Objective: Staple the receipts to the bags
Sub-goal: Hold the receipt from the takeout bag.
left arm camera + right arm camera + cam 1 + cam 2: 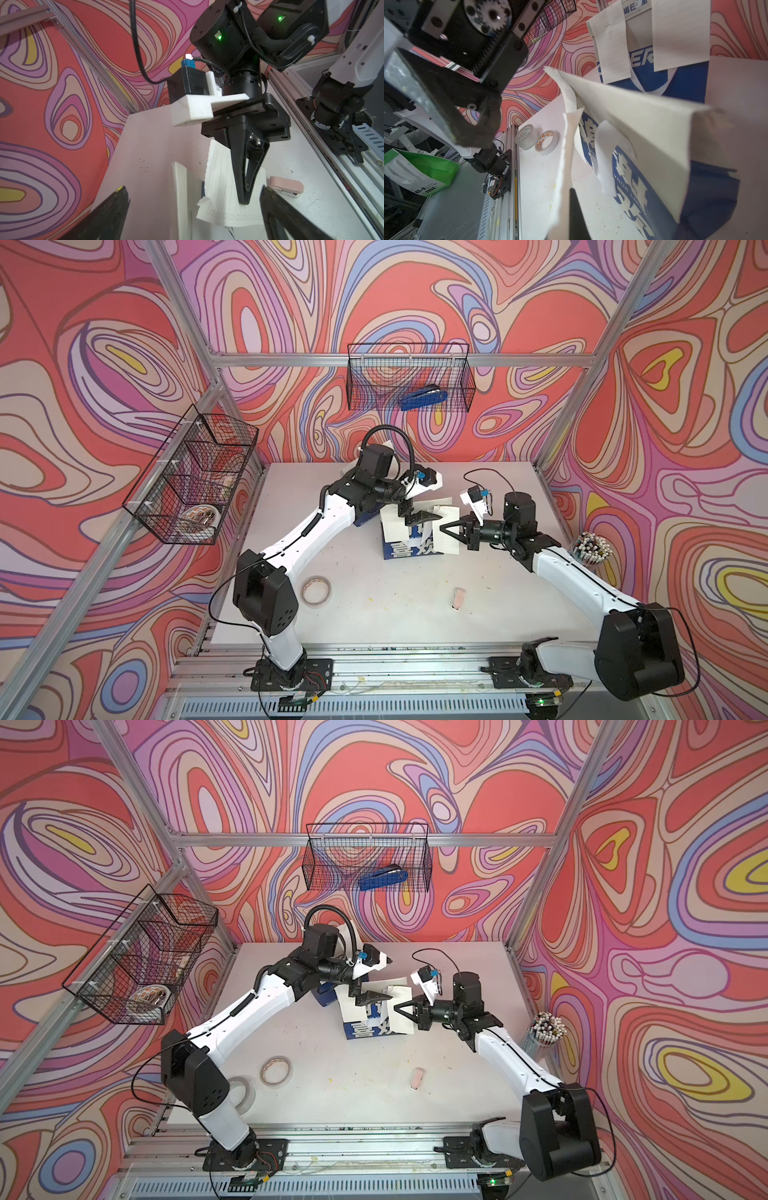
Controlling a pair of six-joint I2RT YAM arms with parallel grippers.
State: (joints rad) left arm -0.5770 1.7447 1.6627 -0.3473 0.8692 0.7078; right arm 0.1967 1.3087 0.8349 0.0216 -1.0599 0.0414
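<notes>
The bag with large white Chinese characters (409, 551) (633, 176) stands mid-table. A white receipt (448, 536) (226, 197) hangs at its top right edge, and my right gripper (442, 528) (244, 199) (574, 199) is shut on it. Another receipt (392, 526) lies against the bag's left side. My left gripper (422, 519) (193, 188) hovers open over the bag's top, holding nothing. The CHEER bag (652, 79) stands behind with two receipts (610, 41) on its face. In both top views my left arm mostly hides it.
A pink stapler (458, 598) (285, 187) lies on the table toward the front. A blue stapler (424, 398) sits in the back wire basket (409, 352). Tape rolls (316, 590) (243, 1092) lie front left, a pen cup (590, 549) at the right edge, another basket (191, 477) on the left.
</notes>
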